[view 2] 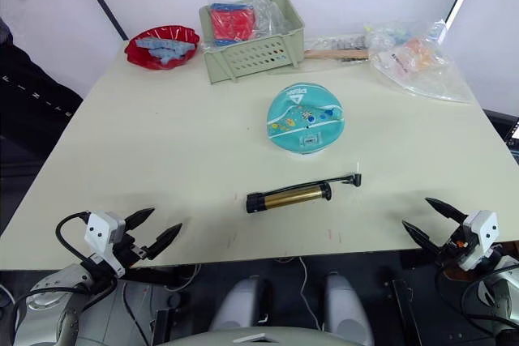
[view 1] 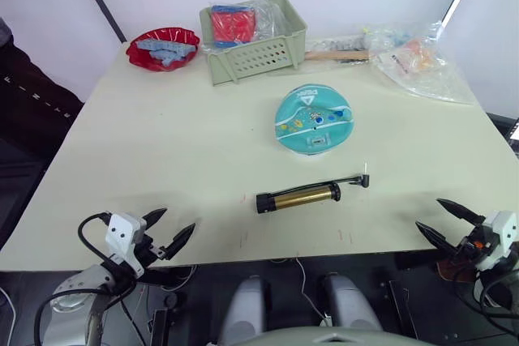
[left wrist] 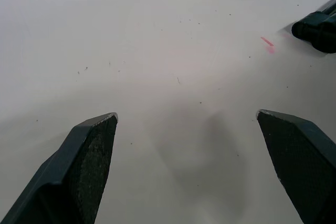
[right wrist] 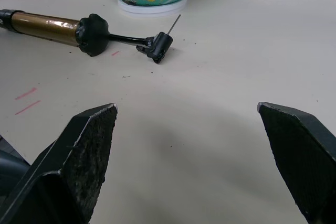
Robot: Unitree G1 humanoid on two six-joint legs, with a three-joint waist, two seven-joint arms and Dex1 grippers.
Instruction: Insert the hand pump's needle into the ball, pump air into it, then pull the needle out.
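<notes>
Illumination is bright and even across the pale cream matte surface (view 1: 162, 151), with no hard glare. Shadows are soft: a short one sits close under the teal-turquoise printed ball (view 1: 312, 119), and a faint smudge lies between the left pincer's (left wrist: 186, 129) black fingers (left wrist: 86, 156). Those near fingers are slightly soft-focused. Clear crinkled plastic bags (view 1: 422, 62) catch small highlights.

Glossy metallic hand pump (view 1: 298, 197), shiny printed ball (view 1: 312, 118), matt table (view 1: 178, 160)

Behind a green basket (view 1: 258, 56) holding red packets: red bowl (view 1: 163, 46) to its left, wooden-handled tool (view 1: 335, 55) and plastic bags (view 1: 422, 61) to its right.
</notes>
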